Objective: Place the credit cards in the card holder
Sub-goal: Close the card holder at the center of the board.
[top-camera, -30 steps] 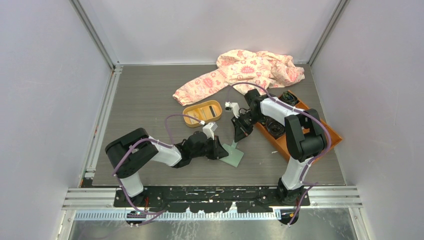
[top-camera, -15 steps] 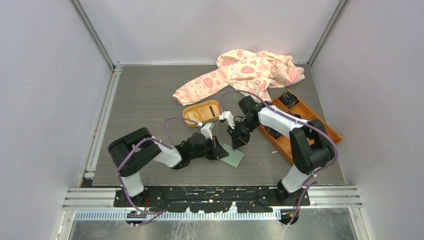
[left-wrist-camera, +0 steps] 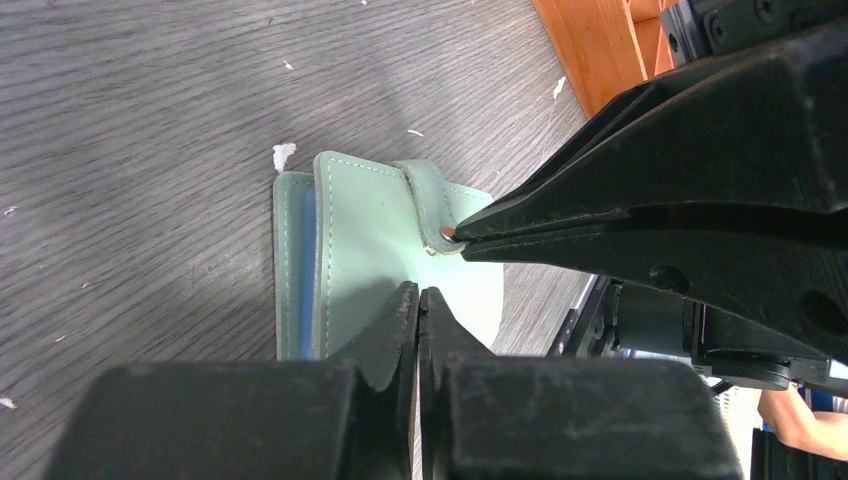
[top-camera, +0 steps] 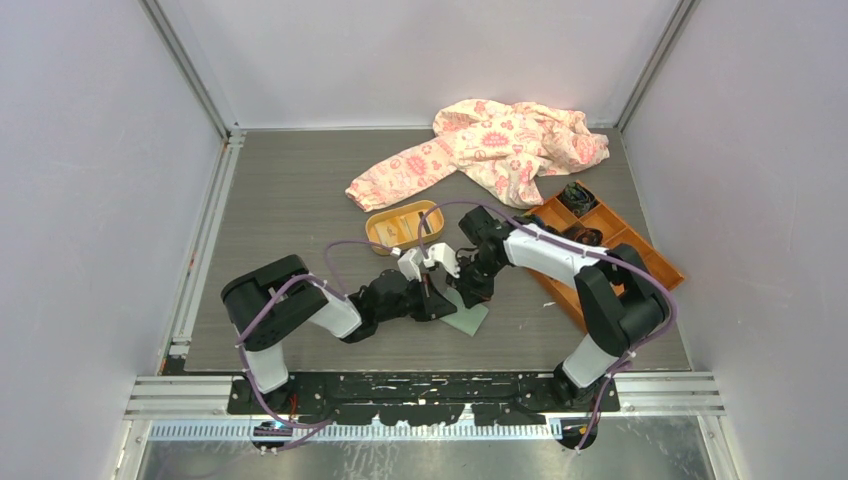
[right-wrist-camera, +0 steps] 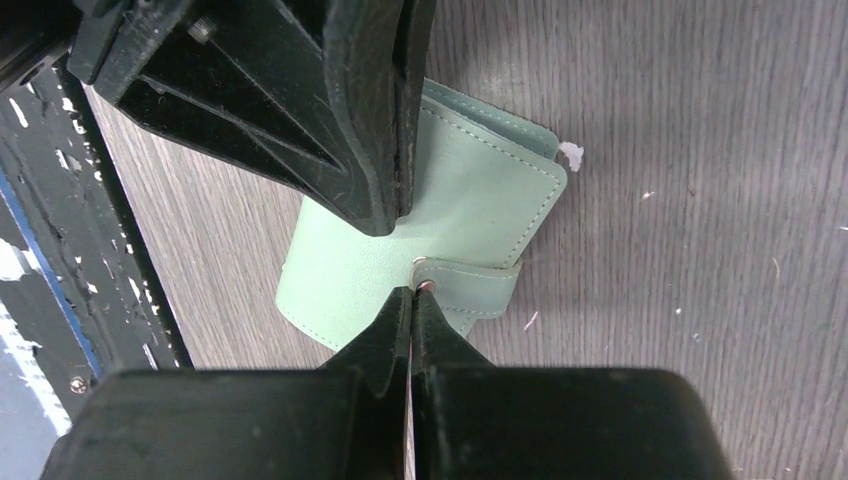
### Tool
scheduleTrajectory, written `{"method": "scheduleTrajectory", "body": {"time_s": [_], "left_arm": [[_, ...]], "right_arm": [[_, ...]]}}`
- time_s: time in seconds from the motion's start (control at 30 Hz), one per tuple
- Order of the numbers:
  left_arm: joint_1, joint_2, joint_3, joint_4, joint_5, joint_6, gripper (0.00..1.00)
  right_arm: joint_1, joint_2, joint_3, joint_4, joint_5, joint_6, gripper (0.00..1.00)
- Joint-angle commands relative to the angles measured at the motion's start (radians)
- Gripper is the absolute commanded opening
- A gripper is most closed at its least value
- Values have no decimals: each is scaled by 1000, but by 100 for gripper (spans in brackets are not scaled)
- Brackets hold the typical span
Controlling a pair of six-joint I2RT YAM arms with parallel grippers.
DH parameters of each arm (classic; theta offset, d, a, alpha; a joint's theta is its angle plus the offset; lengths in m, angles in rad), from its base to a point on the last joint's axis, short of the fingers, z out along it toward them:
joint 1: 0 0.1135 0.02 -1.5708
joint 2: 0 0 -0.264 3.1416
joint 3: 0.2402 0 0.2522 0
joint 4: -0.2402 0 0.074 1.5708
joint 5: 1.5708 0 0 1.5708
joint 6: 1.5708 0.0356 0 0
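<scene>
The pale green card holder (top-camera: 468, 316) lies folded shut on the table, its snap tab (right-wrist-camera: 470, 283) wrapped over the edge. My left gripper (left-wrist-camera: 418, 292) is shut, with its tips resting on the holder's cover (left-wrist-camera: 370, 240). My right gripper (right-wrist-camera: 412, 292) is shut too, its tips pressed on the tab's snap. In the top view the two grippers (top-camera: 437, 303) (top-camera: 468, 290) meet over the holder from opposite sides. No credit cards show. Only a thin blue strip (left-wrist-camera: 307, 270) shows between the holder's covers.
An orange oval tray (top-camera: 385, 222) stands just behind the grippers. An orange compartmented box (top-camera: 640, 255) with dark items sits at the right. A pink patterned cloth (top-camera: 500, 145) lies at the back. Small white scraps (left-wrist-camera: 284, 155) lie by the holder.
My right gripper has come toward me onto the holder's tab. The part of the holder that stood up now lies flat. The left gripper has barely moved.
</scene>
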Motion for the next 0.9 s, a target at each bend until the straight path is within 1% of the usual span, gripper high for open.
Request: {"method": "scheduleTrajectory", "body": {"time_s": [0.0, 0.2, 0.4, 0.87], "left_arm": [[-1, 5, -15, 40, -4, 4, 0], [0, 10, -11, 46, 2, 2, 0], [-1, 11, -10, 42, 1, 1, 0], [-1, 8, -13, 43, 1, 2, 0]], "right_arm": [[11, -37, -8, 77, 80, 17, 1], [11, -76, -20, 97, 50, 36, 1], [39, -72, -24, 69, 46, -1, 1], [102, -38, -18, 16, 107, -60, 1]]}}
